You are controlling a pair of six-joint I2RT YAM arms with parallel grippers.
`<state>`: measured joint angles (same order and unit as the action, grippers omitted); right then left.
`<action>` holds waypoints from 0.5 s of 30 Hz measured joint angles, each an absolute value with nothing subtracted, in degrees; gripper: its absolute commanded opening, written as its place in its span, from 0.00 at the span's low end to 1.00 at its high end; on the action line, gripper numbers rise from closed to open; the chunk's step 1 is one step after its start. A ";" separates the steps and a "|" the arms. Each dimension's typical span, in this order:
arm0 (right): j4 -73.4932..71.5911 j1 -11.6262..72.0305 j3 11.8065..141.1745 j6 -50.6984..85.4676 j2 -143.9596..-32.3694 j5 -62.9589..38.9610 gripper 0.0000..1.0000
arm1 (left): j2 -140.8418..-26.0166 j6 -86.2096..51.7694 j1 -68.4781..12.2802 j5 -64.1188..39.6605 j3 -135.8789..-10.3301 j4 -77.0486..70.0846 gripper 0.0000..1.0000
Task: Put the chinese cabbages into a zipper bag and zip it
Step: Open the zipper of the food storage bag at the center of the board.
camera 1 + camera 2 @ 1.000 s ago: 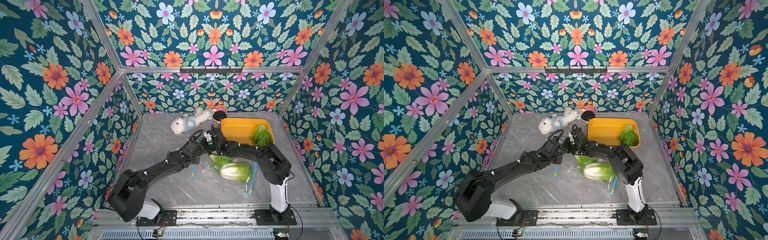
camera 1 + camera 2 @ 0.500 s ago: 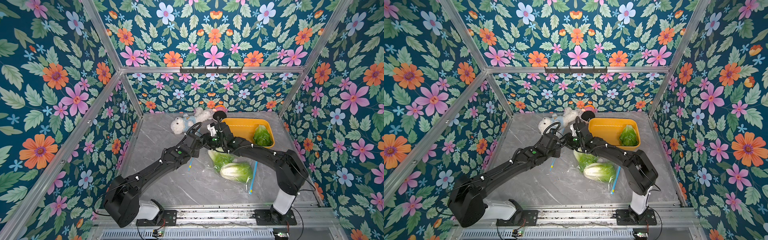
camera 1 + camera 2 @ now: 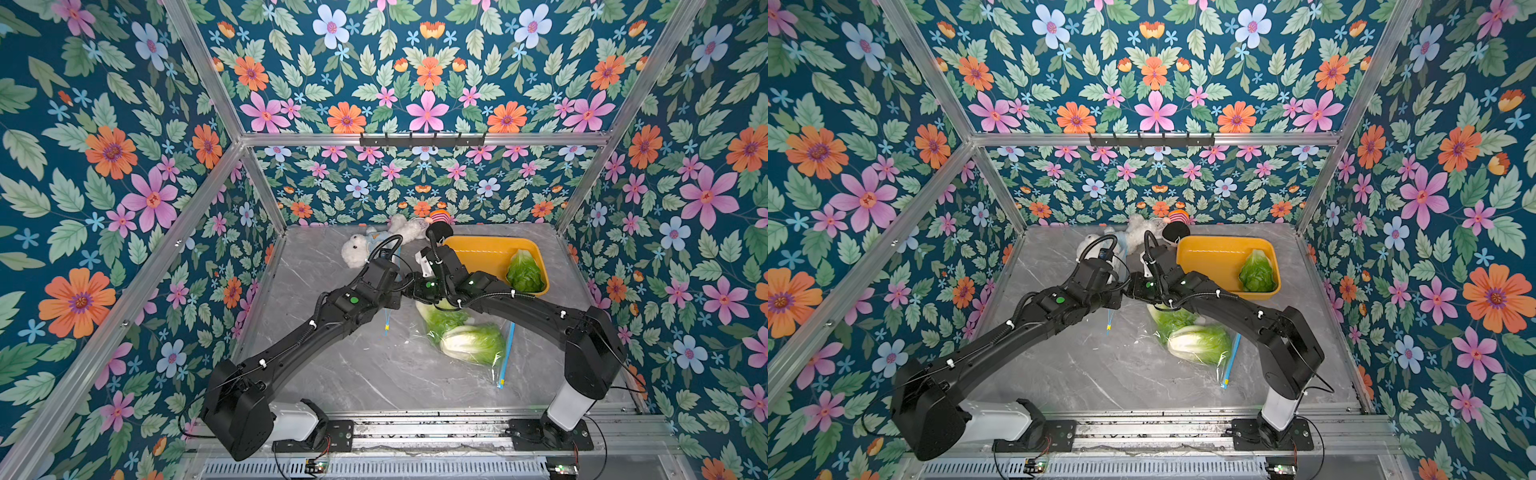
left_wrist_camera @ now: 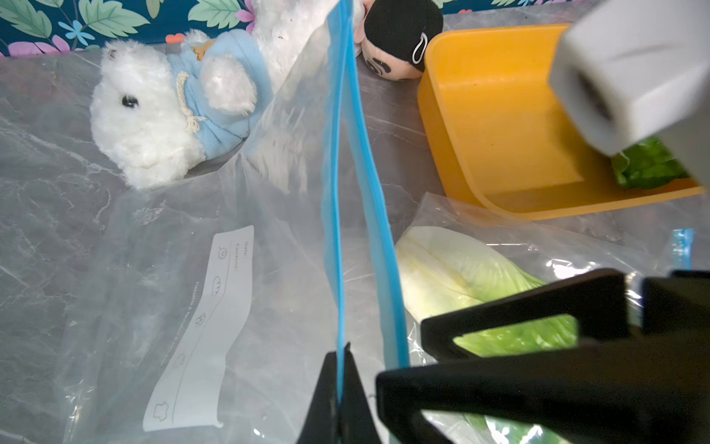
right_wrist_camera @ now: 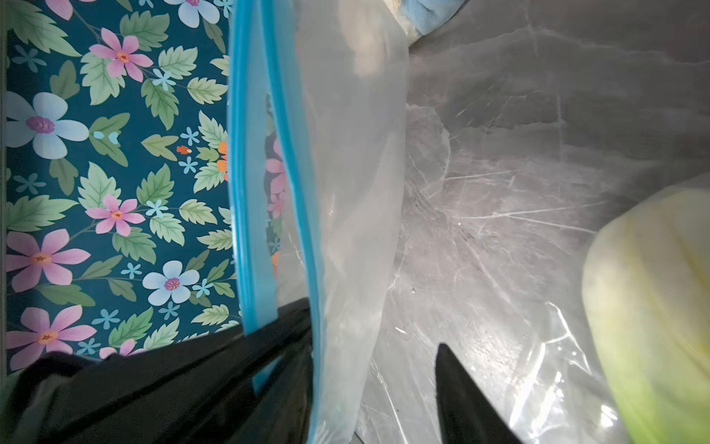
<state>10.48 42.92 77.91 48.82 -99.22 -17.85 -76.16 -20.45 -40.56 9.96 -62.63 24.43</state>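
A clear zipper bag (image 3: 492, 365) lies on the grey table with two chinese cabbages (image 3: 473, 343) (image 3: 442, 320) inside. A third cabbage (image 3: 524, 272) sits in the yellow tray (image 3: 478, 249). In the left wrist view my left gripper (image 4: 340, 369) is shut on one blue zipper strip (image 4: 334, 192) and holds up that side of the mouth of a second, empty bag. My right gripper (image 5: 376, 384) is open at the same mouth. The other blue strip (image 5: 296, 192) hangs loose between its fingers (image 5: 461, 403). Both grippers meet above the table's middle in both top views.
A white teddy bear (image 3: 357, 251) and a black-haired doll (image 3: 440, 228) lie at the back of the table, just behind the two wrists. The yellow tray (image 3: 1217, 253) stands at the back right. Floral walls enclose the table on three sides.
My right gripper has opened and let go of the bag's rim. The left gripper stays shut on the zipper strip, and the right arm's elbow has swung out to the right.
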 measured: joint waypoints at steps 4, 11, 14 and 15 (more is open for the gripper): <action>10.87 42.89 78.67 47.86 -100.40 -17.78 0.51 | -75.35 -20.43 -40.49 8.73 -64.10 24.71 0.00; 13.04 42.70 81.06 46.35 -103.33 -17.04 0.51 | -76.20 -19.38 -40.51 7.66 -70.54 28.49 0.00; 13.43 42.30 82.83 46.17 -104.64 -16.25 0.47 | -77.38 -18.87 -40.51 7.64 -73.38 31.00 0.00; 13.50 42.15 82.87 46.11 -104.68 -16.03 0.46 | -77.49 -18.61 -40.51 7.90 -73.97 31.77 0.00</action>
